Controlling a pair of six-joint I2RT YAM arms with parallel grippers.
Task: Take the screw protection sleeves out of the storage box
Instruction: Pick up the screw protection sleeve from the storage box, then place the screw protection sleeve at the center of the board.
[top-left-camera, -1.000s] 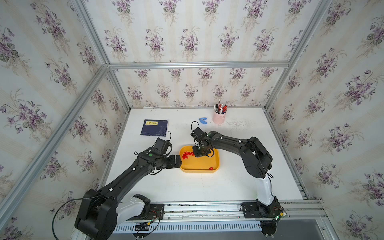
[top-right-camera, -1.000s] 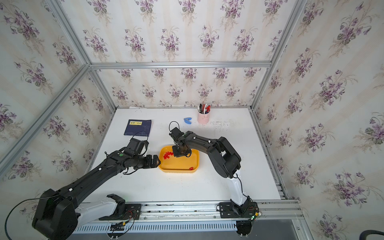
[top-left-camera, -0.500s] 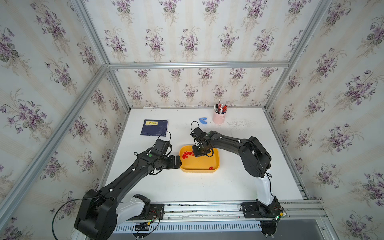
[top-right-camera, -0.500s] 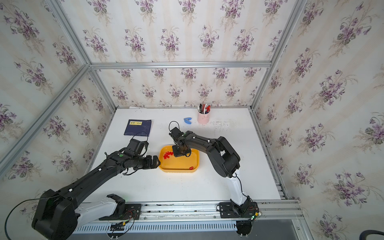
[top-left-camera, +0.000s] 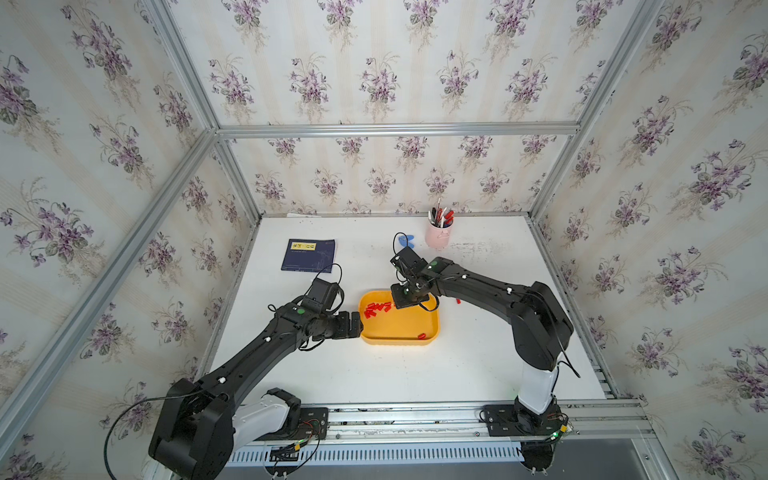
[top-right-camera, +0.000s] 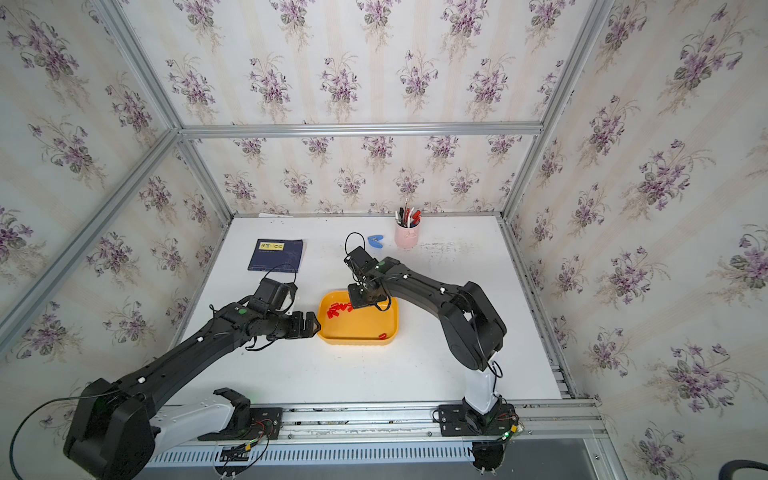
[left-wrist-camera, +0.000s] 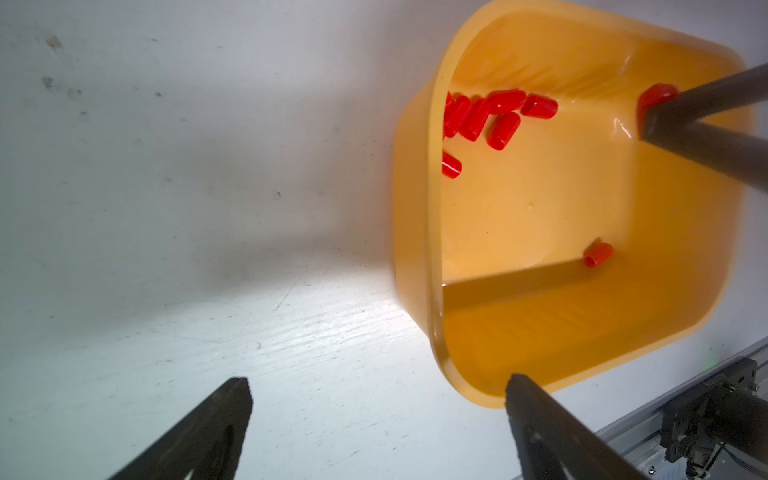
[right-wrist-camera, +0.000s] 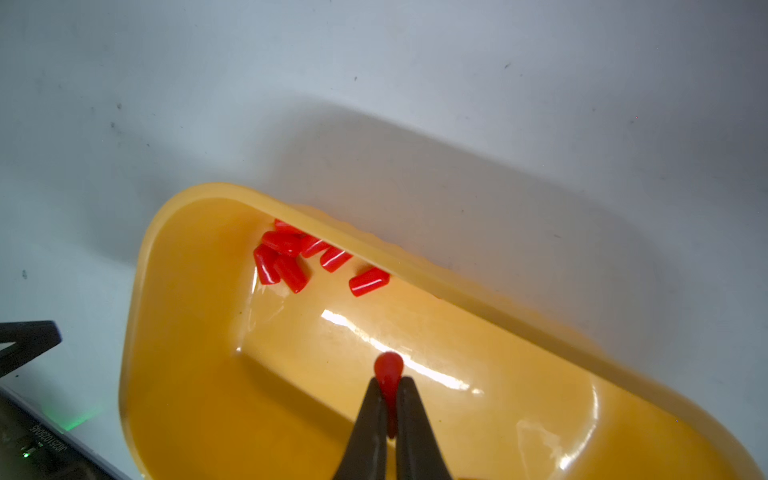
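The yellow storage box sits mid-table. Several red screw protection sleeves lie bunched in its far left corner, and a single one lies by the near right wall. My right gripper is rising over the box's far side, shut on one red sleeve that sticks out past the tips. My left gripper is open and empty beside the box's left edge, with one fingertip at the box's corner.
A pink cup of pens and a small blue object stand at the back. A dark blue booklet lies back left. A small red piece lies on the table right of the box. A metal rail runs along the front.
The right gripper's jaws have closed onto a sleeve inside the box. The right arm has risen a little, the left arm has stayed where it was, and the left gripper is still open.
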